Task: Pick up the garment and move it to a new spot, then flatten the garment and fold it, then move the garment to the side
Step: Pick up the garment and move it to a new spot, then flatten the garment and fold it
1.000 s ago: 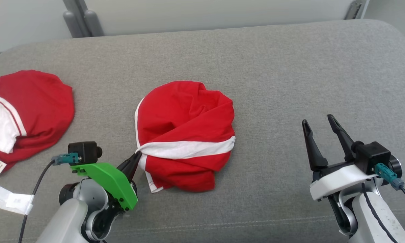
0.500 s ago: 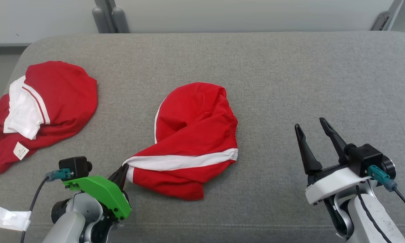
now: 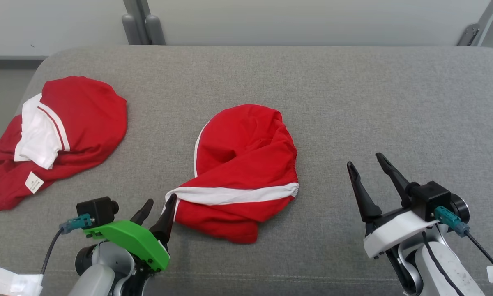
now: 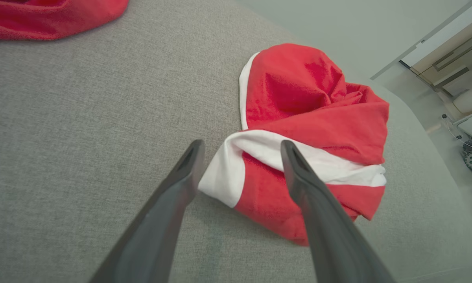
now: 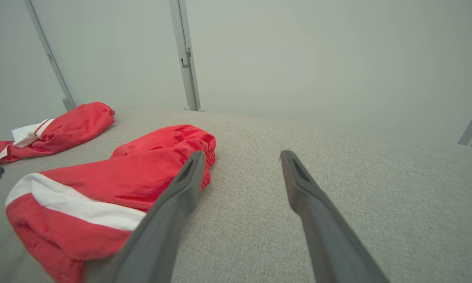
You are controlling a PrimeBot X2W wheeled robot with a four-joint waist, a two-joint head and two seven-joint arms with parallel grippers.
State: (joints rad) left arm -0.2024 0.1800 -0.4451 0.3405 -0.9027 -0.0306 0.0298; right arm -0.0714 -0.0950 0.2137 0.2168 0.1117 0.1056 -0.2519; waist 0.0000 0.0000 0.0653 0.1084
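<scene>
The garment point(image 3: 242, 172) is red with a white stripe and lies crumpled on the grey cushioned surface point(image 3: 353, 102), near the middle. My left gripper point(image 3: 160, 202) stands open at the garment's near-left corner, holding nothing. In the left wrist view the white-striped corner of the garment point(image 4: 310, 129) lies between and under the two fingers of the left gripper point(image 4: 240, 146). My right gripper point(image 3: 365, 160) is open above bare surface to the right of the garment. In the right wrist view the right gripper point(image 5: 240, 154) points past the garment point(image 5: 122, 177), which lies to its left.
A second red and white garment point(image 3: 61, 131) with a label lies at the far left of the surface; it also shows in the right wrist view as a red heap point(image 5: 59, 125). Pale wall panels and a grey post point(image 3: 141, 24) stand behind. A white strip point(image 3: 8, 281) lies at the bottom left.
My left gripper was shut on the garment's white-striped corner, dragging it toward me, and has now opened and let go. The head camera has shifted, and the right gripper has stayed open.
</scene>
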